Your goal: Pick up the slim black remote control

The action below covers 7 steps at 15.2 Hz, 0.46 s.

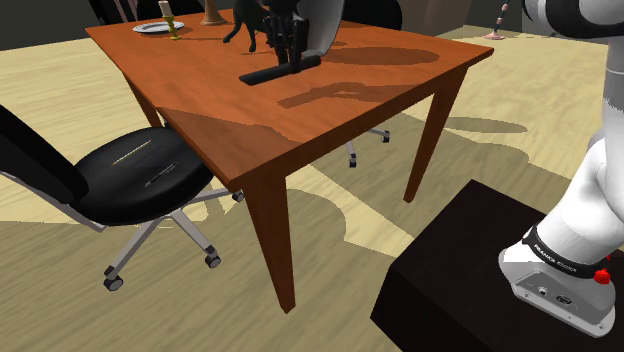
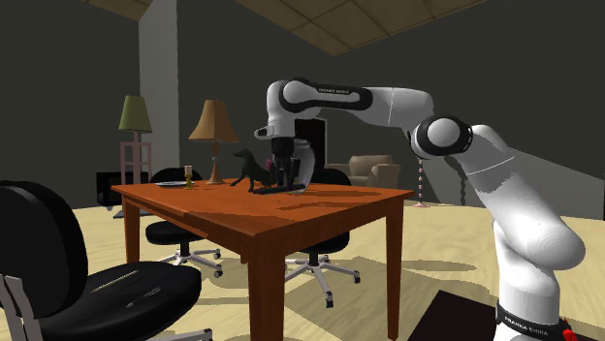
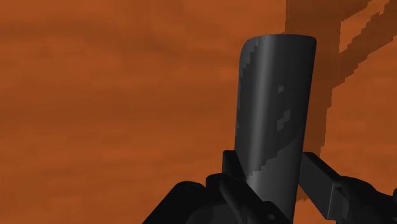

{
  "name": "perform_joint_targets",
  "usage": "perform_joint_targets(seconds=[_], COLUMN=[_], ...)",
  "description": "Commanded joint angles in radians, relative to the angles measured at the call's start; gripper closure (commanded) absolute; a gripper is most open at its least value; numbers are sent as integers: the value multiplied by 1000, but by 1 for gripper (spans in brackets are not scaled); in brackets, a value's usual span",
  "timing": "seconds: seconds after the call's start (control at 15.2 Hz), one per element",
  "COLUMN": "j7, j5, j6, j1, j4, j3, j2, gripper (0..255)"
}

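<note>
My gripper [image 3: 270, 188] is closed on the remote [image 3: 277, 95]: in the wrist view a finger presses each long side, and the dark glossy body runs out ahead of me over the table [image 3: 95, 114]. From the shoulder view the remote lies low over the middle of the tabletop, at or just above the wood (I cannot tell whether it has left the surface).

The worry is the hold itself. From the shoulder view I judge that my fingers sit a little off the remote's middle, with the longer part sticking out toward that view's left. On a lift, that end could sag and the remote could swivel between my fingers. Its sides look smooth and narrow, so a quick pull upward might also let it slide out and drop back on the table.

The other risk is the figurine [image 1: 245, 25], a small black animal standing just beside my hand. If I swing sideways or twist while low, the wrist or the remote's free end could knock it over. A straight, slow rise looks safest to me.
</note>
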Motion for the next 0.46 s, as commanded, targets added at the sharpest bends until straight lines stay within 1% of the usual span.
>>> perform_joint_targets(seconds=[0.0, 0.26, 0.4], j7=[0, 2, 2], j5=[-1, -8, -8], j6=[-41, -145, -150], j1=[2, 12, 13], j4=[57, 233, 240], j3=[0, -1, -1], j2=[16, 88, 91], gripper=[255, 255, 255])
